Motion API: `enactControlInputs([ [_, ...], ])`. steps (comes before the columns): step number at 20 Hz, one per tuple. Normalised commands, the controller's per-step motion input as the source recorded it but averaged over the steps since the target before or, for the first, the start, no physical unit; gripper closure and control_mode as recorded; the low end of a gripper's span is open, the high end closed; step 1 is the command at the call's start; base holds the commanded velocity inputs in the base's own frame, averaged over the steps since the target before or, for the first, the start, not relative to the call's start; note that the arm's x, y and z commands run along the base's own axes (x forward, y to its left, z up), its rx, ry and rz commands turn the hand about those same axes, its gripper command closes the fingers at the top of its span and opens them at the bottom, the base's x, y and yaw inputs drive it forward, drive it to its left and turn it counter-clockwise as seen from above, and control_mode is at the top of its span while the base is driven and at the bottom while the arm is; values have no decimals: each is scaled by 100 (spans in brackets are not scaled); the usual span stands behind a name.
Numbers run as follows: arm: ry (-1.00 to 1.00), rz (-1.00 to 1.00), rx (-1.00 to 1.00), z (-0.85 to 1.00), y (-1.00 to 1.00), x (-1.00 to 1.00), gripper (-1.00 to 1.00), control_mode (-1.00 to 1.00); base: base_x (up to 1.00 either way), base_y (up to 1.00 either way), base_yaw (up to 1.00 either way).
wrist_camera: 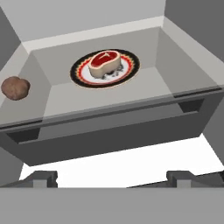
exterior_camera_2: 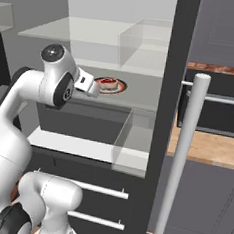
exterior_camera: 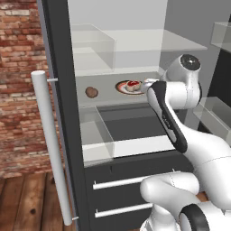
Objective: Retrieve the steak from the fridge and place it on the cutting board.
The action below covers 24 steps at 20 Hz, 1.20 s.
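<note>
Setting: a rendered home kitchen. An open fridge [exterior_camera: 63, 90] with glass shelves, clear bins and a long bar handle [exterior_camera: 52, 144] is standing at the centre, holding a plated steak [wrist_camera: 105, 61] and a brown lump [wrist_camera: 15, 87]. A red brick wall [exterior_camera: 20, 67] is rising at far left over wood plank flooring [exterior_camera: 27, 203]; at right a black oven [exterior_camera_2: 215, 110] is sitting on a wooden counter [exterior_camera_2: 206, 147] above grey cabinets [exterior_camera_2: 202, 201].

Steak [wrist_camera: 104, 62] on plate [wrist_camera: 127, 72], lump [wrist_camera: 15, 88] left.
</note>
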Motion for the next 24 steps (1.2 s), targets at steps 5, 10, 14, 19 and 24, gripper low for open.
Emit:
enactControlInputs([
  [5, 0, -4, 1, 0, 0, 7, -100, -100, 0, 0, 0],
  [10, 0, 0, 0, 0, 0, 16, -100, -100, 0, 0, 0],
  [14, -2, 0, 0, -1, -2, 35, -100, -100, 0, 0, 0],
  [19, -3, 0, -1, -2, 0, 18, -100, -100, 0, 0, 0],
  [24, 0, 0, 0, -5, -1, 22, -100, -100, 0, 0, 0],
])
